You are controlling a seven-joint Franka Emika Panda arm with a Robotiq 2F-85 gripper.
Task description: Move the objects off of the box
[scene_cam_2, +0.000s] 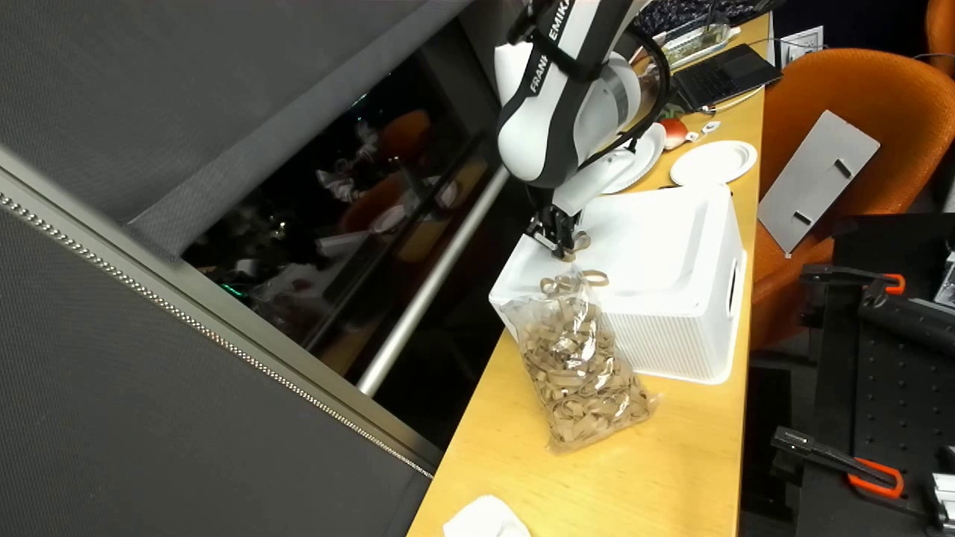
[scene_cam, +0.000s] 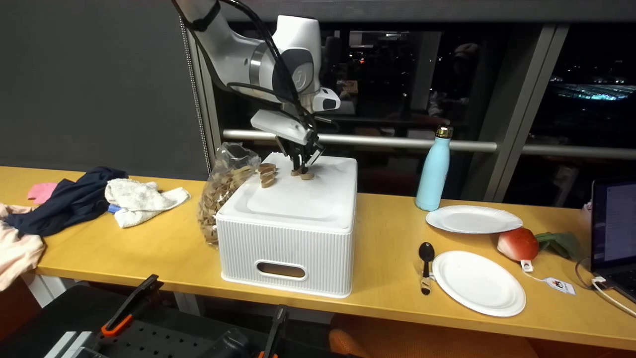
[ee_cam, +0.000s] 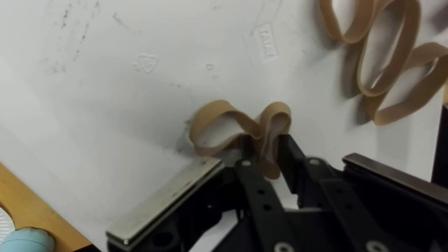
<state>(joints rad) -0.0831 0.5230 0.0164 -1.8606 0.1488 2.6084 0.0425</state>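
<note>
Dark window point(scene_cam: 387, 112), wood-tone tabletop point(scene_cam: 166, 241): jaws at a tan band point(ee_cam: 265, 131) atop white box point(scene_cam: 293, 241).
Band lies btwn the jaws, long axis approx. in line w/ the gap, so a squeeze should cross its narrow side. Jaws near together; clamped or not, can't tell. 2nd band point(ee_cam: 208, 115), seemingly touching at L in wrist view, could tag along; 3 more bands point(ee_cam: 404, 47) apart, upper R.

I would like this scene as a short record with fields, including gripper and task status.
Box: white, on the wooden table
On box: three overlapping tan bands, plus a narrow band and a wider band
Gripper: fingers on both sides of the narrow band, grip unclear
Clear bag of bands: beside the box
Also on table: light-blue bottle, two white plates
Task status: unfinished
</note>
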